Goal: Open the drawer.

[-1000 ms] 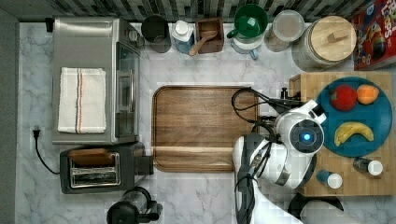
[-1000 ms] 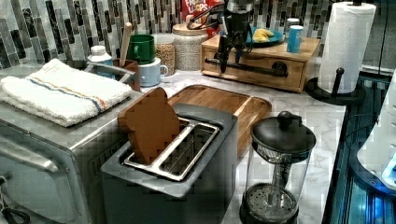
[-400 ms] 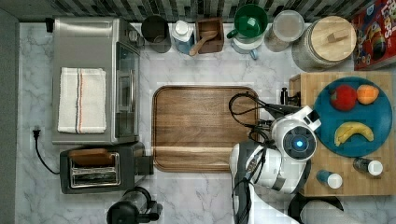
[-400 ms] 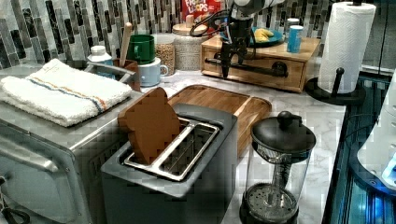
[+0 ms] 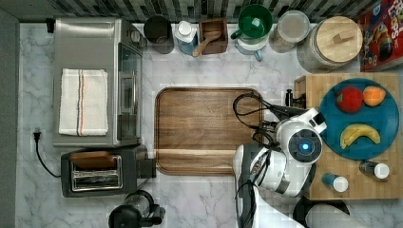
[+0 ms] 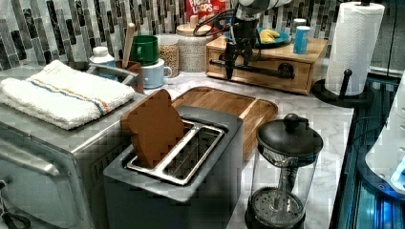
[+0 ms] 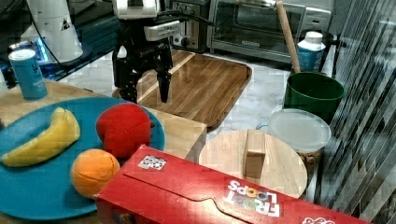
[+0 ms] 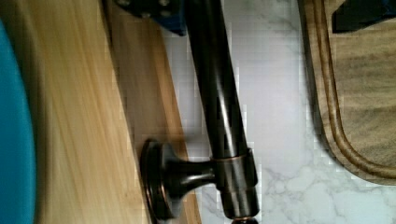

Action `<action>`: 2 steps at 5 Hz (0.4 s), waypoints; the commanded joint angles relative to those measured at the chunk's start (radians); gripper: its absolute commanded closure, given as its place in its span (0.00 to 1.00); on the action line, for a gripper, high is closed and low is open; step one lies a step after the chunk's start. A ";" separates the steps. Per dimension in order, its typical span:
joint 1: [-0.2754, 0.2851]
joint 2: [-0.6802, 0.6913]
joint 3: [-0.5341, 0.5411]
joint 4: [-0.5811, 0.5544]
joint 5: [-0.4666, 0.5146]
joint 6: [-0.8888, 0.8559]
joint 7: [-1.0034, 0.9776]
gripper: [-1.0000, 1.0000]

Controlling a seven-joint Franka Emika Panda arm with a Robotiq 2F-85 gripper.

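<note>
The drawer (image 6: 267,80) is the light-wood front of a low box at the back of the left view, and it looks flush with the box. Its long black bar handle (image 6: 260,71) runs across the front. My gripper (image 6: 229,67) hangs at the handle's end on the left view's left. It is open, one finger on each side of the bar. In the wrist view the handle (image 8: 219,102) passes between a blue-padded finger (image 8: 163,16) by the wood and a dark finger (image 8: 362,14) over the tray. The right view shows the gripper (image 7: 145,93) pointing down beside the box (image 7: 182,130).
A brown wooden tray (image 5: 204,128) lies on the marble counter just in front of the drawer. On top of the box sit a blue plate (image 5: 387,118) with fruit and two small bottles. A paper towel stand (image 6: 356,47), jars, a toaster (image 6: 181,157) and a coffee press (image 6: 286,171) stand around.
The arm shifted a little toward the tray in the top view, and the gripper came down slightly to the handle. The drawer has not visibly moved.
</note>
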 commanded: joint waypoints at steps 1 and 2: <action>0.136 0.044 0.129 -0.041 0.012 0.067 0.107 0.00; 0.179 0.046 0.144 -0.070 -0.013 0.100 0.163 0.00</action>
